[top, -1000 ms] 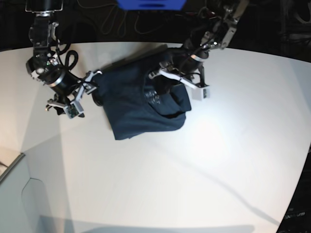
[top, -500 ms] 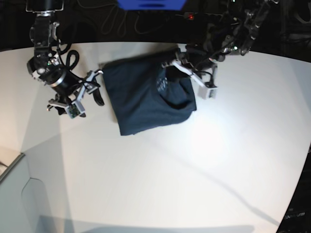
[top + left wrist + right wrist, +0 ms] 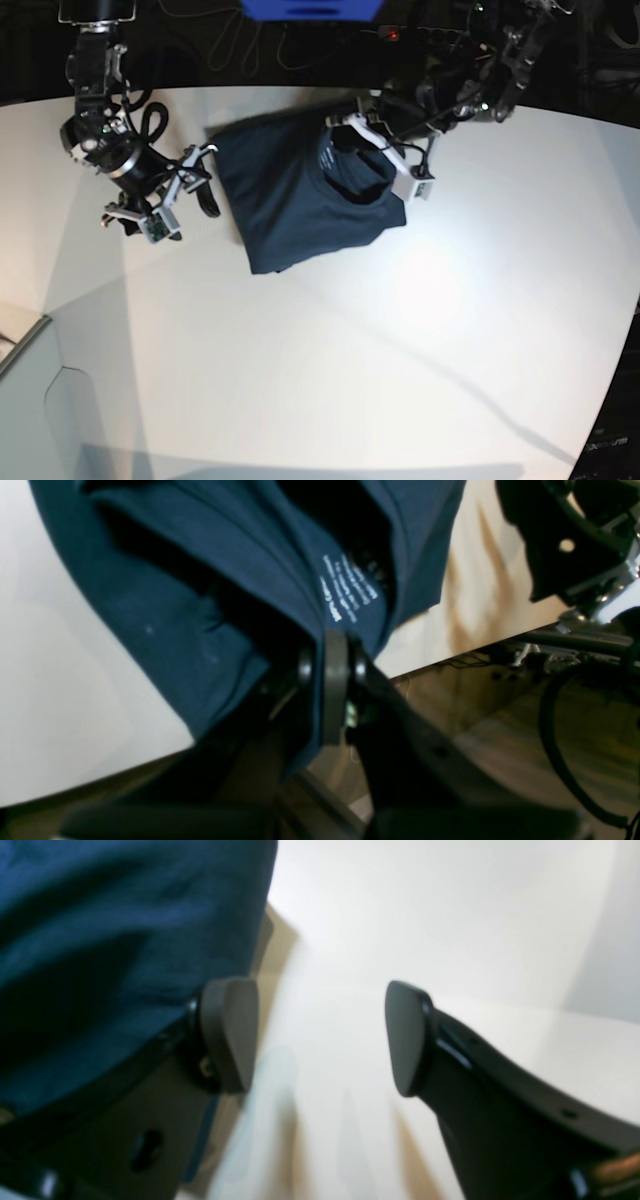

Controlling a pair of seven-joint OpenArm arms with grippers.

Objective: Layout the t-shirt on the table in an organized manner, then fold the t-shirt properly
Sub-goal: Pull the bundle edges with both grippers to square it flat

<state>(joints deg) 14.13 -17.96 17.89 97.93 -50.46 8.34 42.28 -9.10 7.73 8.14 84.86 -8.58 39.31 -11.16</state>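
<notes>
Left gripper [image 3: 334,680] fingers pinch the t-shirt [image 3: 300,195] collar fold near the table [image 3: 400,340] far edge. Right gripper [image 3: 320,1037] fingers spread wide, empty, beside the shirt's side edge; bare tabletop lies in front.

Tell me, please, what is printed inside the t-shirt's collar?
Inside the t-shirt, the left wrist view shows a small white printed label, too blurred to read. The left gripper pinches the fabric just below it, hiding whatever lies between the jaws.
</notes>
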